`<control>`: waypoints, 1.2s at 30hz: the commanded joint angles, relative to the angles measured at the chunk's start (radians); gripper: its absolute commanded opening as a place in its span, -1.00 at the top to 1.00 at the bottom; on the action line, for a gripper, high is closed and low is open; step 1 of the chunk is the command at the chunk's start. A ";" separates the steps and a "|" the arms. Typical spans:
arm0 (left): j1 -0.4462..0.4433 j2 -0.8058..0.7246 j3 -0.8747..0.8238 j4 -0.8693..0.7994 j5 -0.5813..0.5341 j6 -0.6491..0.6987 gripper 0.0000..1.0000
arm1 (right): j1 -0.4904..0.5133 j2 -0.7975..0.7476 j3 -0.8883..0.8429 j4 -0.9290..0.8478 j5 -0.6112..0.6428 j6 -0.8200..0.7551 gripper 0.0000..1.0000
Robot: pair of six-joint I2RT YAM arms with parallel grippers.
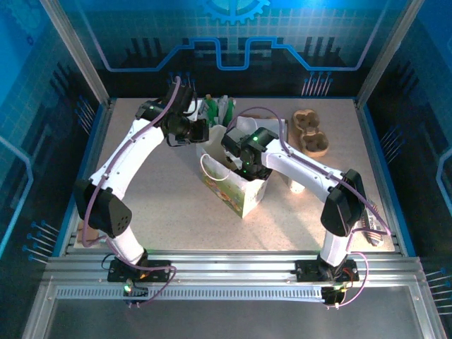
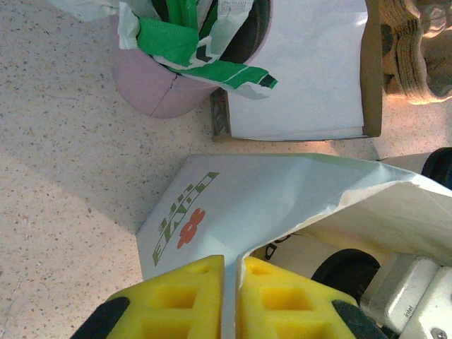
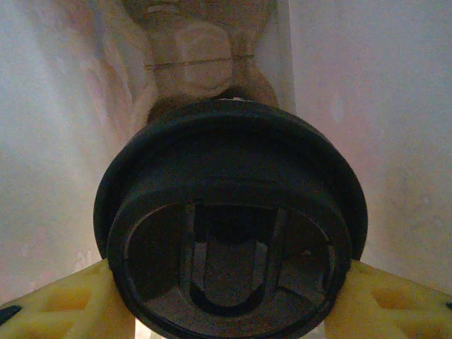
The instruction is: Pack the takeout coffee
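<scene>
Left gripper (image 2: 233,300) is pinched shut on the bag (image 2: 282,205) rim. Right gripper (image 3: 229,304) is down inside it, holding the lidded coffee (image 3: 229,212).

The desk (image 2: 56,155) has a matt, finely speckled, stone-like surface. The paper bag (image 2: 282,205) is white, matt and creased. The pink cup (image 2: 152,92) looks smooth, and the sticks (image 2: 176,42) in it have slightly shiny wrappers. The lid (image 3: 233,212) is black plastic with a soft shine. The left claw (image 2: 232,263) has matt yellow pads (image 2: 176,296).
</scene>
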 commanded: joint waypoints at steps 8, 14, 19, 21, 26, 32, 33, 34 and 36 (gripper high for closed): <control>0.002 -0.024 -0.007 0.003 -0.049 0.007 0.76 | 0.001 0.002 -0.043 0.012 -0.026 0.005 -0.07; 0.003 -0.028 -0.015 0.010 -0.053 0.009 0.75 | -0.009 0.013 -0.063 0.029 -0.042 0.005 -0.07; 0.002 -0.028 -0.020 0.018 -0.048 0.011 0.72 | -0.015 0.028 -0.052 0.024 -0.054 -0.003 -0.07; 0.002 -0.029 -0.024 0.020 -0.047 0.013 0.72 | -0.017 0.028 -0.048 0.024 -0.060 -0.004 -0.07; 0.002 -0.025 -0.027 0.023 -0.038 0.017 0.71 | -0.027 0.020 -0.010 -0.003 -0.059 -0.019 -0.07; 0.001 -0.021 -0.028 0.026 -0.025 0.020 0.70 | -0.048 0.041 0.036 -0.031 -0.088 -0.040 -0.07; -0.001 -0.021 -0.027 0.026 -0.025 0.022 0.70 | -0.048 0.044 0.035 -0.032 -0.086 -0.041 -0.07; -0.001 -0.022 -0.028 0.027 -0.025 0.022 0.70 | -0.049 0.046 0.035 -0.030 -0.085 -0.044 -0.07; -0.001 -0.024 -0.028 0.027 -0.025 0.023 0.70 | -0.052 0.048 0.031 -0.025 -0.090 -0.046 -0.07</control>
